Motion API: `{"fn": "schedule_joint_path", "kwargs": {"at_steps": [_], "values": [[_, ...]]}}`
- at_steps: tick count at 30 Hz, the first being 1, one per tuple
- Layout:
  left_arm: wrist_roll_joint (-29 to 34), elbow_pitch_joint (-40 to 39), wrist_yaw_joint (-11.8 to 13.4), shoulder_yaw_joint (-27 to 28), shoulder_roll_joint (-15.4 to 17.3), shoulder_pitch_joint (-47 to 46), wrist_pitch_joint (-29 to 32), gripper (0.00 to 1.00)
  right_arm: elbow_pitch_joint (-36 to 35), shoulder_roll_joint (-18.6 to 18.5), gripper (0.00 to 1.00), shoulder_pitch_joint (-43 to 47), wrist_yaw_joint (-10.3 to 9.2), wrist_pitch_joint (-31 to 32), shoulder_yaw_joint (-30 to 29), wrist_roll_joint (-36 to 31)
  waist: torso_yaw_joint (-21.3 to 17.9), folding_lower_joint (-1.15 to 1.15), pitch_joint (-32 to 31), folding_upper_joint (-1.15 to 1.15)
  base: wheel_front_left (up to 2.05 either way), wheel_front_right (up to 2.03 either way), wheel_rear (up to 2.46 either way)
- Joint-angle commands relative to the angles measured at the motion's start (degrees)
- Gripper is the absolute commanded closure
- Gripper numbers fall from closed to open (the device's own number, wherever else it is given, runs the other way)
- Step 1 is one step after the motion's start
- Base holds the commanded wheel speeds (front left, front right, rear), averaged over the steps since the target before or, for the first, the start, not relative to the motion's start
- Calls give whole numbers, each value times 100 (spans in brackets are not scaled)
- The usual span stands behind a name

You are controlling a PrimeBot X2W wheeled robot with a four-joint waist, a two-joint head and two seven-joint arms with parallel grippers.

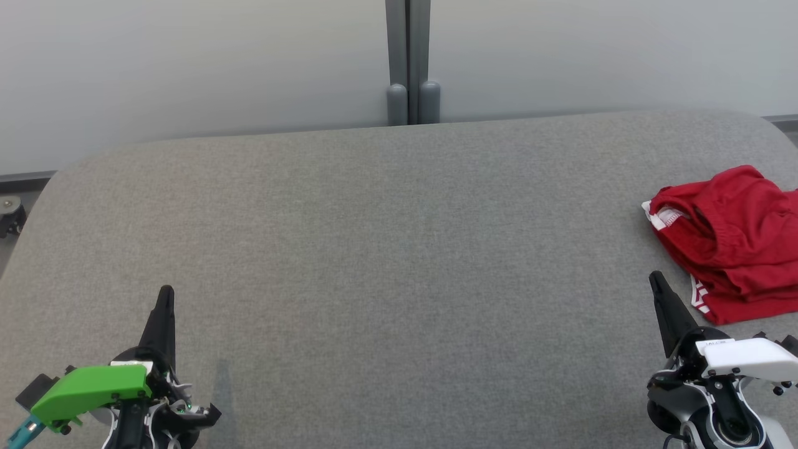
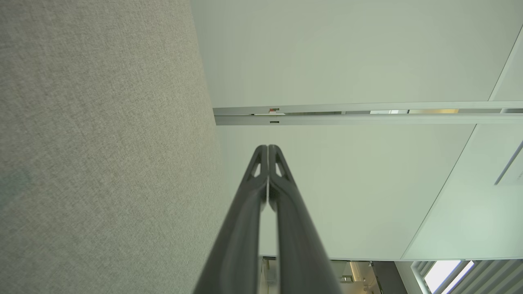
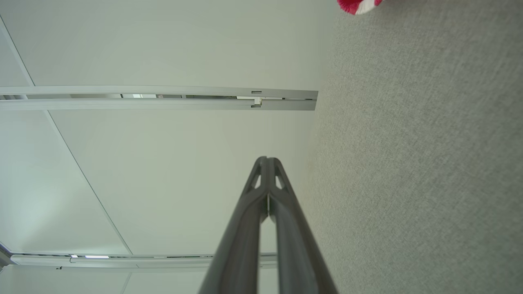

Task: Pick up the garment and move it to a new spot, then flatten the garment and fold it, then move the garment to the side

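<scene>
A red garment (image 1: 732,243) with white trim lies crumpled at the right edge of the grey fabric table (image 1: 399,249); a scrap of the garment (image 3: 359,5) peeks in at the top of the right wrist view. My right gripper (image 1: 654,277) is shut and empty, its tip just left of the garment's near corner and not touching it. In the right wrist view the right gripper (image 3: 267,159) shows its tips pressed together. My left gripper (image 1: 166,290) rests shut and empty at the lower left, far from the garment. The left gripper (image 2: 268,147) is closed tip to tip in its own view.
A pale wall with a grey vertical post (image 1: 408,62) stands behind the table's far edge. A small caster wheel (image 1: 9,215) sits on the floor off the table's left side. The table's corners are rounded.
</scene>
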Motion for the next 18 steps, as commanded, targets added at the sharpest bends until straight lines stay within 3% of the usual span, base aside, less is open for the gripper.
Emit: {"fn": "schedule_joint_path", "kwargs": {"at_steps": [1, 18], "values": [[-16, -19, -20, 15, 33, -71, 17, 100, -21, -30, 100, -40, 0, 21, -11, 11, 0, 0, 0, 0, 0, 0, 0], [-15, -19, -20, 16, 31, -71, 19, 100, -21, -30, 100, -39, 0, 21, -11, 11, 0, 0, 0, 0, 0, 0, 0]]}}
